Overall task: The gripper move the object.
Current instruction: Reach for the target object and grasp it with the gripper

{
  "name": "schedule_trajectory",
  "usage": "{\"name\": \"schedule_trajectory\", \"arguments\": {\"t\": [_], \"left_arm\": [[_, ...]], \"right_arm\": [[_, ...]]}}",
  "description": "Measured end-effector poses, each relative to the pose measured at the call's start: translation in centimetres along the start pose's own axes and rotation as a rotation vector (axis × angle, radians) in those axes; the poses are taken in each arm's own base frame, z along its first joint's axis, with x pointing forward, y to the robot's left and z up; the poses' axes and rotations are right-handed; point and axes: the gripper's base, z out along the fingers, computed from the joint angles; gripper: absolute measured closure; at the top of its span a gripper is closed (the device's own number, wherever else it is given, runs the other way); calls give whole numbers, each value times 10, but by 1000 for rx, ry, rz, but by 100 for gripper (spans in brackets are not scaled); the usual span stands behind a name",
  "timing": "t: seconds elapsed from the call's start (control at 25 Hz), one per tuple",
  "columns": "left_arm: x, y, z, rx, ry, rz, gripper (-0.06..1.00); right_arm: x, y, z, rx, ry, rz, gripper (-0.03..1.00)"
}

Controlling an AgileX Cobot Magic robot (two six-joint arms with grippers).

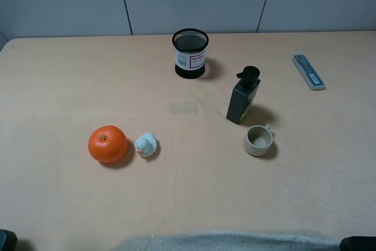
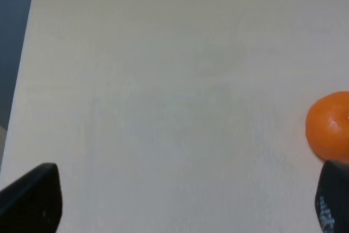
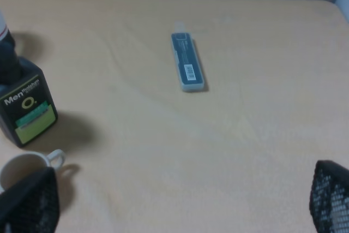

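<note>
The object, a slim grey-blue translucent case (image 1: 308,72) with a darker strip, lies flat at the far right of the table. In the right wrist view the case (image 3: 187,61) lies well ahead of my right gripper (image 3: 180,200). That gripper is open and empty, and only its two black fingers (image 3: 30,203) show at the frame's lower corners. My left gripper (image 2: 185,200) is open and empty over bare table, with the orange (image 2: 330,126) just beside one finger. In the exterior view only dark bits of the arms show at the bottom corners.
A black mesh cup (image 1: 190,53) stands at the back centre. A dark green pump bottle (image 1: 243,96) and a small beige mug (image 1: 258,140) stand right of centre. An orange (image 1: 108,144) and a small light-blue duck toy (image 1: 145,144) sit at the front left.
</note>
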Motion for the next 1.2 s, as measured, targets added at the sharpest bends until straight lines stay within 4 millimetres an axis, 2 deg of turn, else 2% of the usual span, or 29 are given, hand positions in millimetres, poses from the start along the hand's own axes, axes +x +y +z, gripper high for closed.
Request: {"name": "schedule_trajectory", "arguments": {"t": [1.08, 1.2], "left_arm": [[0, 0, 0, 0, 0, 0, 3], [0, 0, 0, 0, 0, 0, 3]], "right_arm": [[0, 0, 0, 0, 0, 0, 28], [-5, 0, 5, -1, 42, -2, 28]]}}
